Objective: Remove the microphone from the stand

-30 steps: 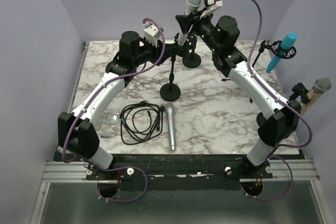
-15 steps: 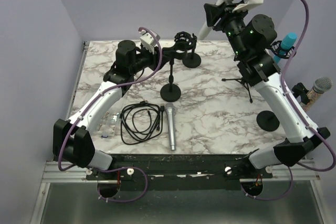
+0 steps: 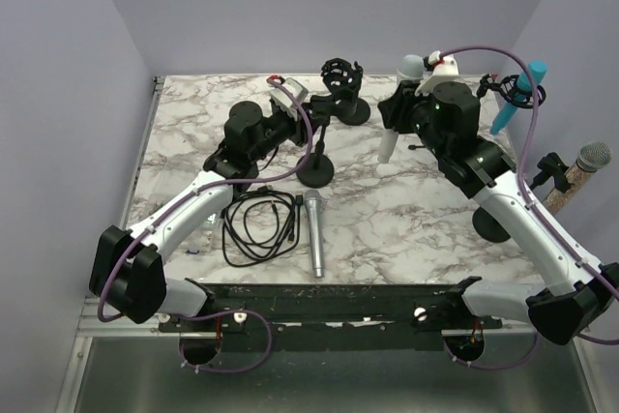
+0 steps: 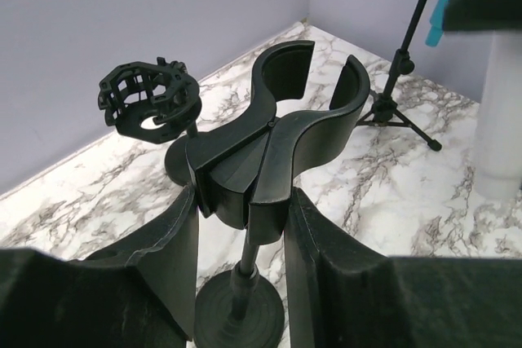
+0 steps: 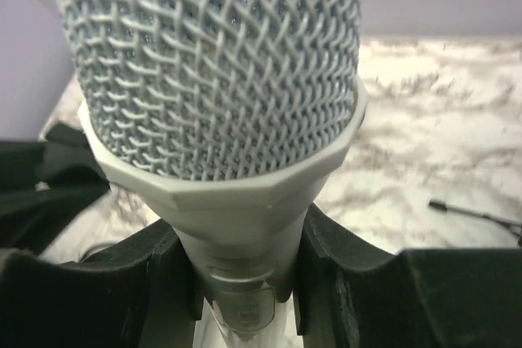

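The white microphone with a grey mesh head is out of the stand and upright over the table, right of the stand. My right gripper is shut on its neck just below the head, as the right wrist view shows. The black stand has a round base and an empty U-shaped clip. My left gripper is shut on the lower part of that clip, one finger on each side, seen in the left wrist view. The white microphone's body shows at the right edge of that view.
A silver microphone and a coiled black cable lie near the front. A black shock-mount stand is at the back. A teal microphone on a tripod, another microphone and a round base stand at the right.
My right gripper lifted the white microphone out of the clip, swung it up and right, then lowered it right of the stand. My left gripper stayed at the clip and sank a little.
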Available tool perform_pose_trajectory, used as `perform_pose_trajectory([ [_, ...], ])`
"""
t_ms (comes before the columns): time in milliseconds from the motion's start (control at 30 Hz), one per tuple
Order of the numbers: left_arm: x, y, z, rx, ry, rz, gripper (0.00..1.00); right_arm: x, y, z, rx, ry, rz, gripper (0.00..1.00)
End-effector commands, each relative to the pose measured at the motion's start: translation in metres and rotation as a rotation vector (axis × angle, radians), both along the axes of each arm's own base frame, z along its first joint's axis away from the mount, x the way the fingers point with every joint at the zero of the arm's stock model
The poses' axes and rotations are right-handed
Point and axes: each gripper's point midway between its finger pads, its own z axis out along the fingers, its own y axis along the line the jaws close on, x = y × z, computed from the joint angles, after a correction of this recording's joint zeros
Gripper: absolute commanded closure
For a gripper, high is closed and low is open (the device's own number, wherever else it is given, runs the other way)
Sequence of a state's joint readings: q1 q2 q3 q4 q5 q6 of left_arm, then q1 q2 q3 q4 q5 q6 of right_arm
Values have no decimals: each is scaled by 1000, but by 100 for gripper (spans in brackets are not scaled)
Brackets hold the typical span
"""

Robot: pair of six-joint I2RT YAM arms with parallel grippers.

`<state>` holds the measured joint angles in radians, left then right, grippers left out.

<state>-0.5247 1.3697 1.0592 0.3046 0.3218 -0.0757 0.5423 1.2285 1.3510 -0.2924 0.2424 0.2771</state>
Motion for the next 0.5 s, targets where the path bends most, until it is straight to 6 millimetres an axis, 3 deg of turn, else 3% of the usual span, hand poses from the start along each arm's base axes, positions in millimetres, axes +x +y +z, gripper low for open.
perform_pose_trajectory([
  [0,-11,3,-87,112,213,40,100,-33,10,-35,36,128,104,99],
  [200,-18,14,-100,102,237,83,100,-50,19,-82,35,229,179,99],
  [467,-29,18,-130,46,348,117,100,-68,51,-126,83,355,353,99],
])
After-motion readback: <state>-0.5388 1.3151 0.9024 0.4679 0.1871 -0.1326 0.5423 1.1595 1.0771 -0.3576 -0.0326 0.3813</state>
